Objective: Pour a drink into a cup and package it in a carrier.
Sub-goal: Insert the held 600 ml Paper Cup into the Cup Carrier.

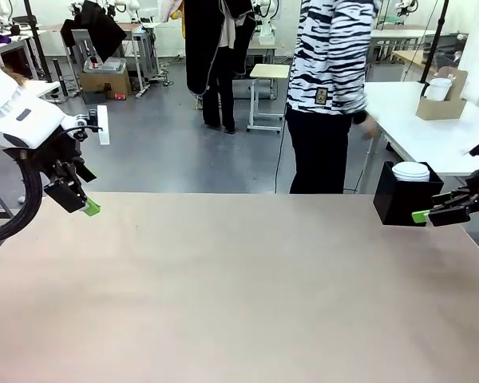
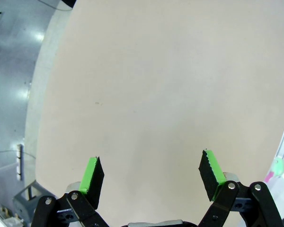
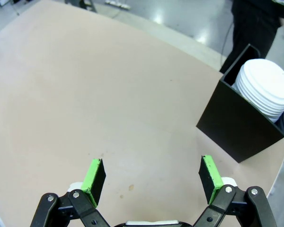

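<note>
Jaws spread wide on both grippers, nothing between the pads.

Left gripper (image 1: pixel 86 206): at the table's left edge, toward the far side, hanging well above the surface from the white arm. In the left wrist view (image 2: pixel 151 177) its two green pads stand well apart over bare tabletop.

Right gripper (image 1: pixel 421 215): at the right edge, toward the far side, fingers pointing left, its green tip just in front of the black box in the front view. In the right wrist view (image 3: pixel 151 175) the pads are equally wide apart, with bare table between them and the box up and to the right, apart from the fingers.

Table (image 1: pixel 239 303): pale beige top, unmarked apart from a few small specks.

Black box (image 1: pixel 405 199): square, open-topped, standing upright at the far right corner of the table. It holds a stack of white lids (image 3: pixel 266 90), the top lid rising above the rim.

Carrier (image 1: pixel 442 100): brown cardboard, on a separate white table (image 1: pixel 415 128) beyond the far right, well apart from both grippers. A white cup (image 1: pixel 439 88) stands in it.

Person (image 1: pixel 331 80): standing past the far edge, right of centre, in a black-and-white striped top and dark trousers, one hand (image 1: pixel 370 126) lowered toward the white table.
</note>
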You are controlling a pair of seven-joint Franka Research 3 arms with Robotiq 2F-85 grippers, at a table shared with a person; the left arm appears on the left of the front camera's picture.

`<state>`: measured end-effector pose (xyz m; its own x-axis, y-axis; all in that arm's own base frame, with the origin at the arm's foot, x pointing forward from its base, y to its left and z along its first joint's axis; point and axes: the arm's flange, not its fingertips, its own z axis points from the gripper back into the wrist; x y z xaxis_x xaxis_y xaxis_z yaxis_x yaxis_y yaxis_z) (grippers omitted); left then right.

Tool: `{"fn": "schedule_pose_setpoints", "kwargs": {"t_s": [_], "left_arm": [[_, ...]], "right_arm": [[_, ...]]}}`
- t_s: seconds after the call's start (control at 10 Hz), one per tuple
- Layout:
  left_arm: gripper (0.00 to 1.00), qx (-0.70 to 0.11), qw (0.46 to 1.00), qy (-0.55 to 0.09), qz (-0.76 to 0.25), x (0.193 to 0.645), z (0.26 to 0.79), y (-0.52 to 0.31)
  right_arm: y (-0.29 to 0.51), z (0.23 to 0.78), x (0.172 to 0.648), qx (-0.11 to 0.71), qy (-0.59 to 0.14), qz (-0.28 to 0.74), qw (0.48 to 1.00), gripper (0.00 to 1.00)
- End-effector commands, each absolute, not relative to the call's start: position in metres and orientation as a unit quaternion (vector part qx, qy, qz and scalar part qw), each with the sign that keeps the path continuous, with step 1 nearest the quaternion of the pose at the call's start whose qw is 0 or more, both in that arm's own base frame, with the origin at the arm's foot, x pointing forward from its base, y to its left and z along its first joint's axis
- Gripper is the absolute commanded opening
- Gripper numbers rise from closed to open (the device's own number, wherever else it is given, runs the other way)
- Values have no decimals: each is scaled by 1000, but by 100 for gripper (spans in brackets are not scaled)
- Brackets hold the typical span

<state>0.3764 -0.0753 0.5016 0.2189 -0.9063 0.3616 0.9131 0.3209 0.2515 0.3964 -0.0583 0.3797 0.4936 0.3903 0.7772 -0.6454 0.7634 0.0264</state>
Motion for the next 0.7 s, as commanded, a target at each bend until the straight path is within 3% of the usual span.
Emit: {"fn": "schedule_pose_setpoints", "kwargs": {"t_s": [0.0, 0.6], "left_arm": [[100, -9, 783, -226, -579, 377, 503, -76], [100, -9, 783, -226, -579, 377, 503, -76]], "right_arm": [[-60, 380, 396, 158, -404, 318, 843, 100], [-60, 380, 396, 158, -404, 318, 843, 100]]}}
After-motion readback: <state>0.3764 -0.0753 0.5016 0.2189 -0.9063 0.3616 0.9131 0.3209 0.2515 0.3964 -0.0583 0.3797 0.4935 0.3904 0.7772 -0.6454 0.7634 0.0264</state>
